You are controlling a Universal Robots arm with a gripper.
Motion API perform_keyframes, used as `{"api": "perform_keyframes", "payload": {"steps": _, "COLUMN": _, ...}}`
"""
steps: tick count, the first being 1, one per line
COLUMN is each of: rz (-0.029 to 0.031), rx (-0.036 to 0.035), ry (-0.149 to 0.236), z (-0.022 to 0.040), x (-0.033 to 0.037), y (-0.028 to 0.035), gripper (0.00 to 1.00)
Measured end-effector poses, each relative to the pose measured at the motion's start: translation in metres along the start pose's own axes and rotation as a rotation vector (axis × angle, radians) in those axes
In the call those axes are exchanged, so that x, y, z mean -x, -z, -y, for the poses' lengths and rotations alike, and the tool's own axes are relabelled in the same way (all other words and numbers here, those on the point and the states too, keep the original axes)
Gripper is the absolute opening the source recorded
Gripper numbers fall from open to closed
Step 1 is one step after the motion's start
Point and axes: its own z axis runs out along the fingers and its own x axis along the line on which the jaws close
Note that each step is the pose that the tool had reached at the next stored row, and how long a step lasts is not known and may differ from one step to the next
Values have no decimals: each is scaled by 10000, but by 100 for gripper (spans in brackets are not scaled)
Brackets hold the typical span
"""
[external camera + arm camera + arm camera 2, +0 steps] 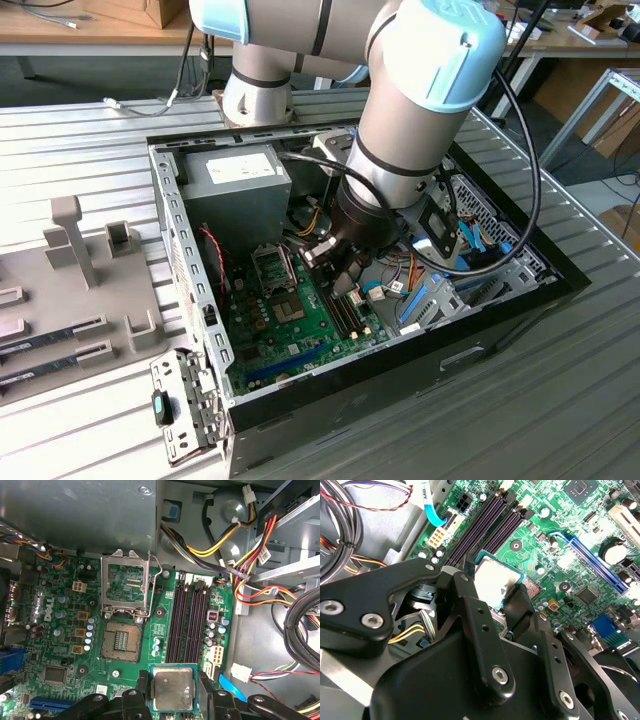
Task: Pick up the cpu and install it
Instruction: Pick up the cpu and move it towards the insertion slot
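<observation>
Cpu point(172, 687): square, scuffed silvery-grey lid, thin green rim. Sits clamped flat between the black fingers point(144, 687) of the gripper point(496, 582), above the green motherboard point(100, 672), near the dark memory slots point(187, 625), apart from the open socket point(121, 641). Around: black computer case point(400, 372) on ribbed metal table point(520, 420); wooden benches point(90, 45) behind.

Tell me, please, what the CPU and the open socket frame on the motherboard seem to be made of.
CPU: probably a metal lid, silvery-grey with a dull, smudged sheen; the thin green rim looks like circuit-board laminate. Socket frame: bare metal, likely steel, judging by its bright silver surface and thin stamped edges.
</observation>
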Motion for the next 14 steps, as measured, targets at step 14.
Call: {"api": "perform_keyframes", "payload": {"steps": 14, "rz": 0, "rx": 0, "ry": 0, "z": 1, "x": -1, "y": -50, "gripper": 47}}
